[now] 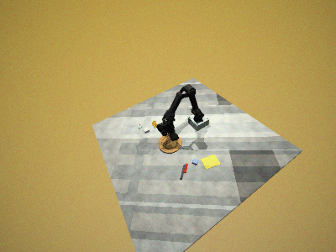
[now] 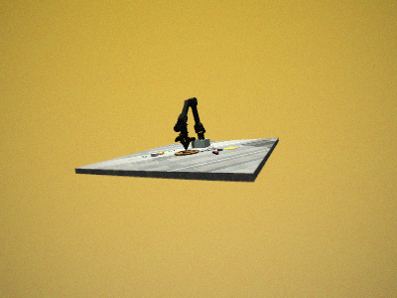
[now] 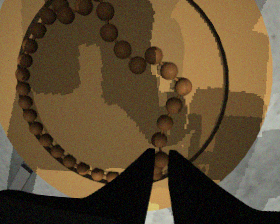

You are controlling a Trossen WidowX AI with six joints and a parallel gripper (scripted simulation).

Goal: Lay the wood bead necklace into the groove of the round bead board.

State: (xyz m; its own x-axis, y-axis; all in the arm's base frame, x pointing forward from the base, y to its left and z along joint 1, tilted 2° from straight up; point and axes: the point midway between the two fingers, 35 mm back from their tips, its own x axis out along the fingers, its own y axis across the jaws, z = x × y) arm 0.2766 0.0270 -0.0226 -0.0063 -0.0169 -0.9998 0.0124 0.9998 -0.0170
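Top view: my gripper (image 1: 174, 138) (image 2: 186, 148) (image 3: 161, 155) is down at the round bead board (image 1: 170, 150) (image 2: 180, 154) (image 3: 250, 75), near the centre of the frame; the wood bead necklace (image 1: 167, 144) (image 3: 137, 65) shows there only as a brown tangle. The yellow sheet (image 1: 211, 161) (image 2: 230, 148) lies right of and below the board, well apart from my work. Exterior view: my fingertips point down at the board, mid-frame; beads too small to make out, contact height uncertain. Wrist view: my fingers are closed on a bead of the necklace at lower centre, a narrow gap between them filled by it at the tips. Beads follow the groove (image 3: 227, 80) down the left side and along the bottom left; from the upper centre the strand cuts inward, kinks near the middle and runs down to my tips. The right-hand arc of the groove has no beads in it. Risks, my estimate: dragging the pinched bead rightward too far could tug the seated left run out, since the string links all; the bead, being round, could squirt from my narrow tips; releasing inside the ring would leave the kink slack; pressing low could scrape my tips on the board.
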